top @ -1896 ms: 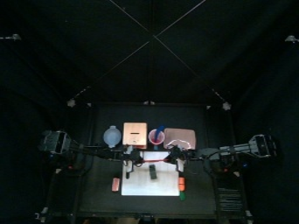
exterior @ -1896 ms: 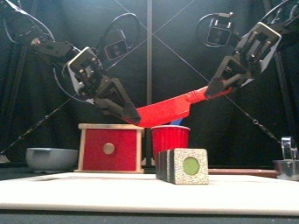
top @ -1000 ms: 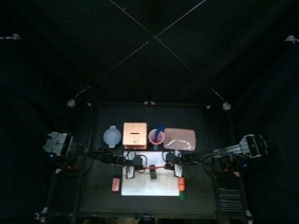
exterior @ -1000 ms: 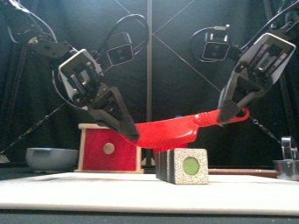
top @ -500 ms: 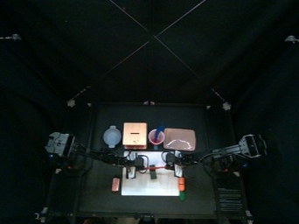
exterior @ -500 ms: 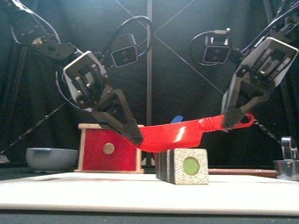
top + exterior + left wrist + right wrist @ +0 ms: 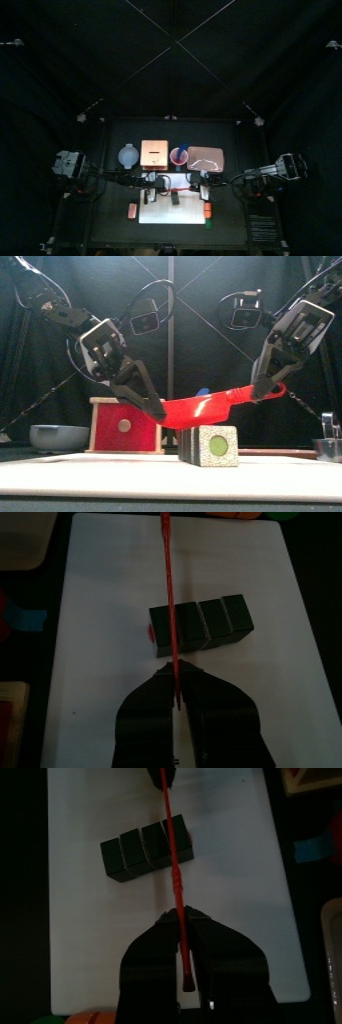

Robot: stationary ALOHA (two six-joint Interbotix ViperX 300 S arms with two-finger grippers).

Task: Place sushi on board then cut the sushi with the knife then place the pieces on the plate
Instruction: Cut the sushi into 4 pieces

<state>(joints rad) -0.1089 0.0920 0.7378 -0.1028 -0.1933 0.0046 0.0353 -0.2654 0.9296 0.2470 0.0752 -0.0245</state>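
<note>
A dark green sushi roll (image 7: 210, 445) of several joined blocks (image 7: 201, 622) lies on the white board (image 7: 120, 478). A red toy knife (image 7: 214, 406) hangs level just above the roll's top, held at both ends. My left gripper (image 7: 150, 404) is shut on one end and my right gripper (image 7: 271, 384) is shut on the handle end. In the left wrist view the blade (image 7: 167, 602) runs across the roll near one end block. The right wrist view shows the same blade (image 7: 170, 848) over the roll (image 7: 147, 850). The pink tray (image 7: 205, 157) lies behind the board.
A wooden box with a red drawer front (image 7: 124, 426), a blue-grey bowl (image 7: 59, 437) and a red cup (image 7: 179, 155) stand behind the board. A metal cutter (image 7: 329, 444) is at the right. Small toy foods (image 7: 132, 210) lie beside the board.
Both grippers have come down with the red knife, from well above the roll to just over its top. Its tilt has flattened. The roll has not moved.
</note>
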